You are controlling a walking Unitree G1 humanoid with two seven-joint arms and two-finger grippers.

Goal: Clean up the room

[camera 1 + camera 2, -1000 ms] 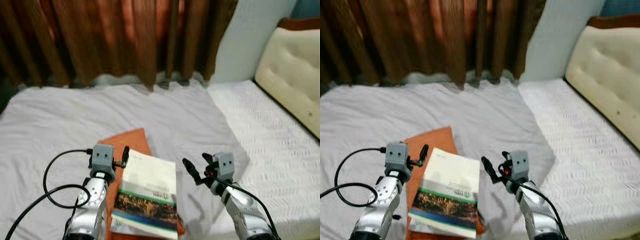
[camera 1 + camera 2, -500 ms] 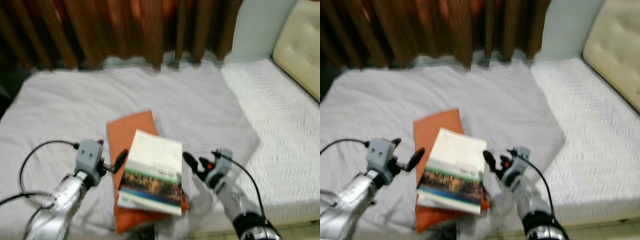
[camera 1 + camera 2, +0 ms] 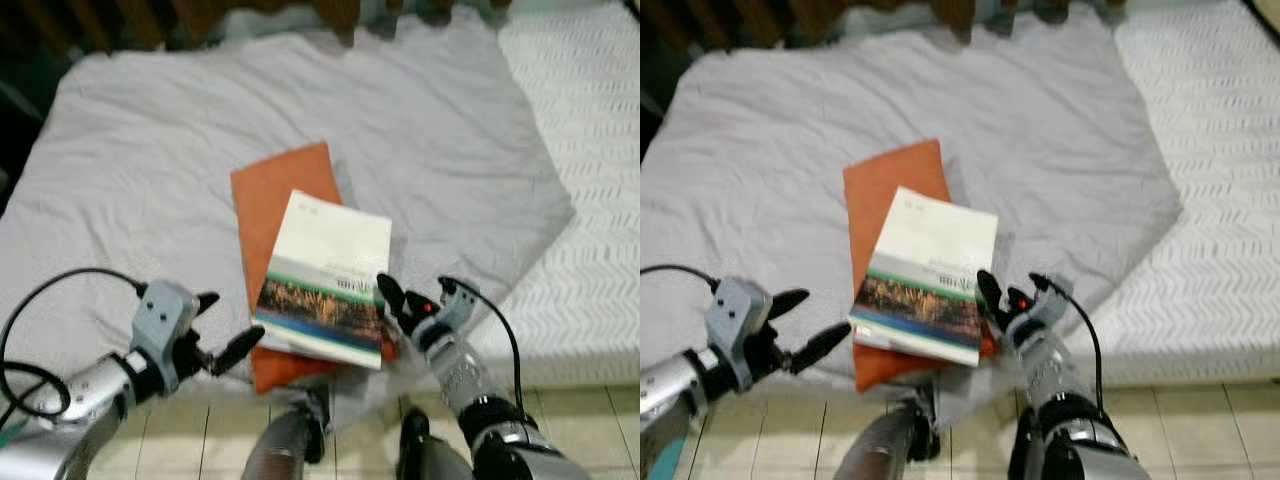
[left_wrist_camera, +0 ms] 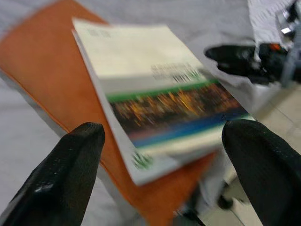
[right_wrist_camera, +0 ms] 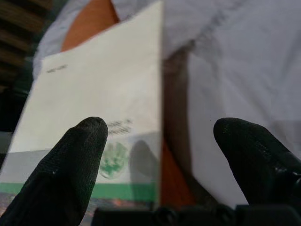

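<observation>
A white book [image 3: 331, 272] with a green band and a photo strip lies on top of an orange book [image 3: 279, 200], both on the grey bedsheet [image 3: 150, 170] near the bed's front edge. My left gripper [image 3: 224, 326] is open, just left of the books' near corner and touching nothing. On the other side my right gripper [image 3: 413, 294] is open too, close to the white book's near right corner. In the left wrist view the white book [image 4: 155, 89] lies between the black fingertips [image 4: 70, 174]. The right wrist view has the white book [image 5: 103, 94] ahead of its fingertips [image 5: 73, 162].
A white quilted cover [image 3: 590, 200] spreads over the bed's right side. Tiled floor [image 3: 590, 420] runs along the bed's front edge, with my legs [image 3: 285, 450] below. Dark curtain hems [image 3: 100, 20] hang behind the bed. A black cable [image 3: 50, 300] loops from my left arm.
The whole picture has tilted down, bringing the floor and bed edge into view. My left gripper has dropped toward the bed's front edge. Both grippers stay open and the books lie as before.
</observation>
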